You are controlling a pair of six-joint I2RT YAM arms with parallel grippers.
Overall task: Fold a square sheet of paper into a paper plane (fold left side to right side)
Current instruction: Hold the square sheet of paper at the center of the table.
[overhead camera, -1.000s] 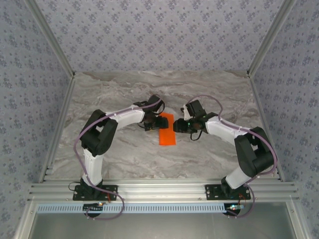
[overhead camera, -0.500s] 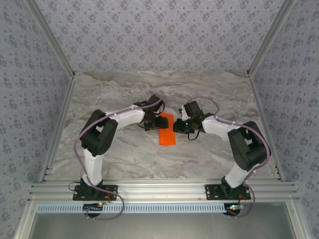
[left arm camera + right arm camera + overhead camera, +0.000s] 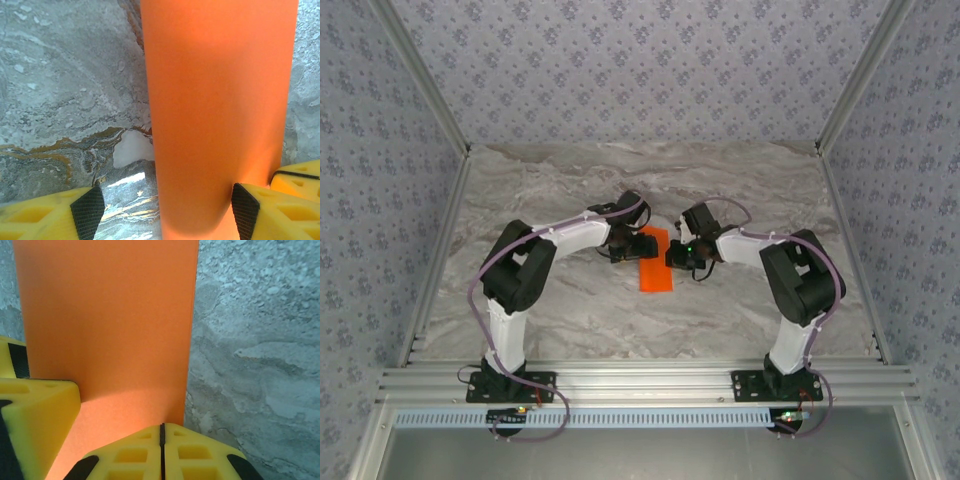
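The square sheet of paper [image 3: 655,262] lies flat on the marble table as a narrow orange rectangle, not in a paper plane shape. My left gripper [image 3: 628,246] is at its far left end, open. In the left wrist view the paper [image 3: 215,100] runs between the left gripper's [image 3: 165,215] black pads [image 3: 88,212], close to the right one. My right gripper [image 3: 676,258] is at the paper's right side, shut. In the right wrist view its closed yellow tips [image 3: 161,445] sit low over the right edge of the paper [image 3: 105,325]. Nothing is pinched between them.
A yellow finger of the left gripper [image 3: 35,425] shows at the left of the right wrist view, close to the right gripper. Grey-veined marble table [image 3: 570,180] spreads all round the paper. Aluminium frame rails [image 3: 640,380] run along the near edge.
The right arm has swung left toward the paper and its gripper has shut. The left arm and the paper have not moved.
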